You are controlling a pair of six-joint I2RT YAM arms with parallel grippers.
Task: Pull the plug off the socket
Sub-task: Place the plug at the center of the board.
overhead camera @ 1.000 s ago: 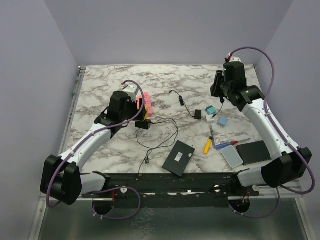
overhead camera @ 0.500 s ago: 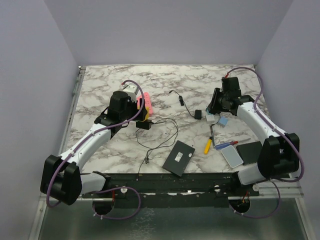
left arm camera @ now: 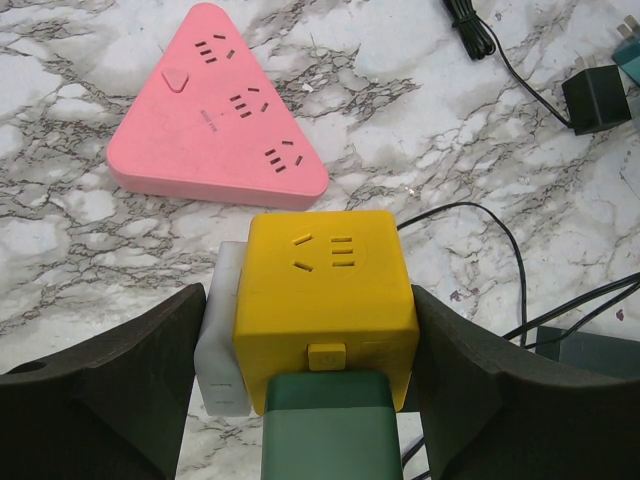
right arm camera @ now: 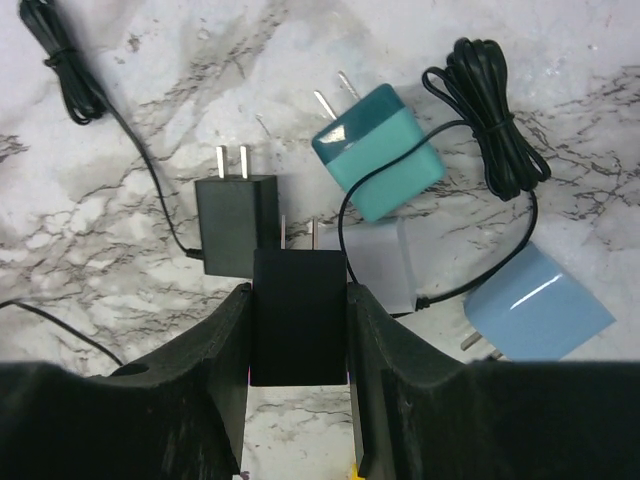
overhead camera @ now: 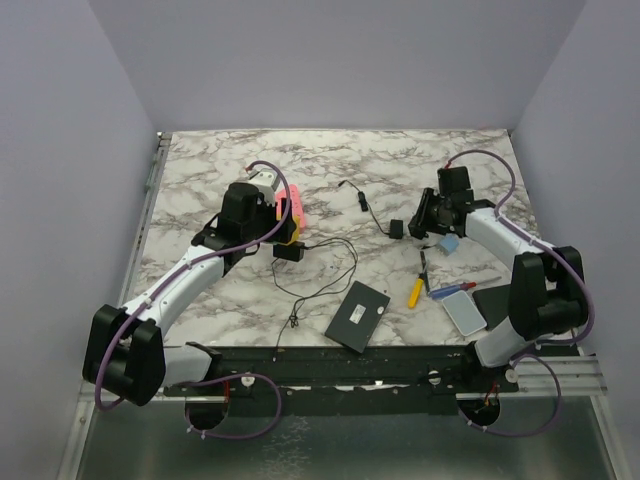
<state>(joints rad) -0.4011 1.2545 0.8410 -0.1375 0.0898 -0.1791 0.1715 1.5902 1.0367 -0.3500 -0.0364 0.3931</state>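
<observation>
Left tool [left arm camera: 308,300] stands spread wide and clamps the yellow cube socket [left arm camera: 320,290] from both sides. One finger [left arm camera: 110,390] bears on a white adapter [left arm camera: 220,350] that sits against the cube's side, and the opposite finger [left arm camera: 510,390] bears on the bare yellow face. A dark green plug [left arm camera: 330,425] sits in the cube's near face, between the fingers. Just beyond the cube, a pink triangular power strip [left arm camera: 215,110] lies flat on the marble surface [left arm camera: 420,130].

Right tool [right arm camera: 298,295] is about a third open, pinching a black charger [right arm camera: 298,320] whose two prongs point away from the wrist. Close around it lie a second black adapter [right arm camera: 235,225], a teal adapter [right arm camera: 378,150], a pale grey adapter [right arm camera: 385,265] and a light blue adapter [right arm camera: 535,300].
</observation>
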